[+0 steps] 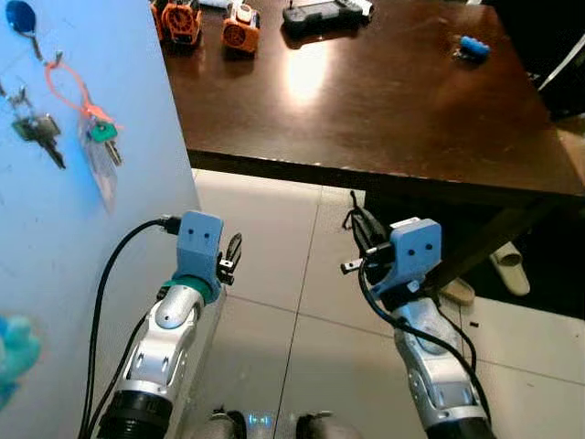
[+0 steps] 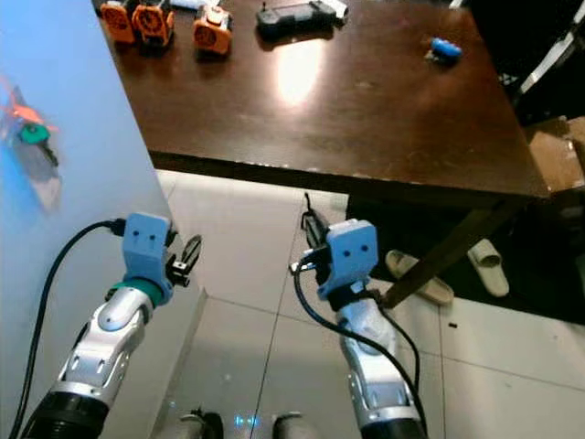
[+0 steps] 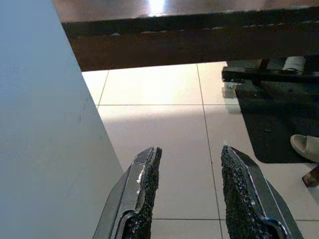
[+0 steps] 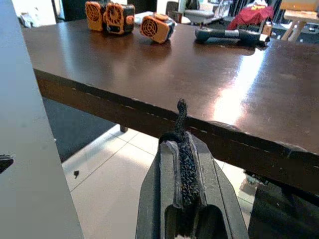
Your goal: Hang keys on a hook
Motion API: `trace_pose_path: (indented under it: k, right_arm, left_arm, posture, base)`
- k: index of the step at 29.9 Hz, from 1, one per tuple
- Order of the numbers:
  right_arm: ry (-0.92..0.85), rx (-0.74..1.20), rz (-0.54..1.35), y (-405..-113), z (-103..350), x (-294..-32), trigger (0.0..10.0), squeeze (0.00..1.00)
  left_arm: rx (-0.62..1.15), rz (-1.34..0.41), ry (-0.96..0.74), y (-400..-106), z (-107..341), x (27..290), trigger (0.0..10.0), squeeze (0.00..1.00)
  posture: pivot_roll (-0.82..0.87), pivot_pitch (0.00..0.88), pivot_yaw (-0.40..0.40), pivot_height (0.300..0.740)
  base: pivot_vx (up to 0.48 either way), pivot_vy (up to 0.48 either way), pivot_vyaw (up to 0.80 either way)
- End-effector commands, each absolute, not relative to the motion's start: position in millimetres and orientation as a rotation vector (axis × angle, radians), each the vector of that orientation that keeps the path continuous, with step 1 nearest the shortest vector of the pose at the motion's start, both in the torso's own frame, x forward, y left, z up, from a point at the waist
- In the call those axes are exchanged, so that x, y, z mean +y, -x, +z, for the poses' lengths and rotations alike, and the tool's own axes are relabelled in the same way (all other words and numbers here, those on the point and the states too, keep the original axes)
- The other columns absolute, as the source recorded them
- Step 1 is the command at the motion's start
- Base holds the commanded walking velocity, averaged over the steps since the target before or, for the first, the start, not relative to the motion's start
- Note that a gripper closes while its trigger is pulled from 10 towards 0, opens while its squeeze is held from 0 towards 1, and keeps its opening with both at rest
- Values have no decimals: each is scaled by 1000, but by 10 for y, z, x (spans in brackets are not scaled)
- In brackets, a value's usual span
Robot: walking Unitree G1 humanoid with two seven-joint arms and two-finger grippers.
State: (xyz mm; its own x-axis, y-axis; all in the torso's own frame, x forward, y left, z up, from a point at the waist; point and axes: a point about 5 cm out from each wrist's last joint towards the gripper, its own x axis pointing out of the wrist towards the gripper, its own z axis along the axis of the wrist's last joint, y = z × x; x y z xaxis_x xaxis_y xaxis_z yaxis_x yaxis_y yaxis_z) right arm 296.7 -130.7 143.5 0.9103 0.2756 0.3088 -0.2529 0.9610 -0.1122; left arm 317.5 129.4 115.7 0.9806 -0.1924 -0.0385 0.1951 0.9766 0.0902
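A white panel (image 1: pixel 82 238) on my left carries a blue hook at the top and hanging keys: a dark bunch (image 1: pixel 37 133) and a green-headed key on an orange loop (image 1: pixel 96 133). A small blue-tagged item (image 1: pixel 473 46) that may be keys lies at the far right of the dark table (image 1: pixel 384 110). My left gripper (image 3: pixel 189 189) is open and holds nothing, high over the tiled floor beside the panel's edge. My right gripper (image 4: pixel 180 144) is shut in front of the table's near edge, and a thin black strip (image 4: pixel 181 112) sticks out past its tips.
Three orange devices (image 1: pixel 239 27) and a black controller (image 1: pixel 320 14) sit at the table's far side. Slippers (image 1: pixel 508 265) lie on the floor under the table's right end. Pale floor tiles (image 1: pixel 274 238) lie between the panel and the table.
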Motion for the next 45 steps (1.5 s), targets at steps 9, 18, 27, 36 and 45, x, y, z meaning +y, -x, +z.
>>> trace_pose_path:
  k: [9, 18, 27, 36, 45]
  right_arm:
    - [71, -232, 258, -2928, 1185, -1381, 10000, 0]
    - [91, 55, 226, -2747, 480, -1544, 10000, 0]
    - [58, 451, 111, -2346, -289, -1746, 10000, 0]
    - [98, 646, 145, -2021, -605, -1737, 10000, 0]
    - [124, 702, 195, -1907, -704, -1684, 10000, 0]
  left_arm:
    - [135, -301, -199, -3016, 787, 1278, 10000, 0]
    - [282, -341, -292, -2821, 362, 1401, 10000, 0]
    - [479, -311, -322, -2623, -68, 1516, 10000, 0]
    - [685, -378, -464, -2284, -471, 1637, 10000, 0]
    - [786, -416, -507, -2093, -638, 1716, 10000, 0]
  posture:
    - [-118, 125, 41, 740]
    - [-115, 127, 37, 740]
    - [-118, 121, 36, 740]
    - [-115, 118, 34, 740]
    - [-115, 116, 33, 740]
  base:
    - [0, 0, 0]
    - [0, 0, 0]
    - [0, 0, 0]
    - [0, 0, 0]
    - [0, 0, 0]
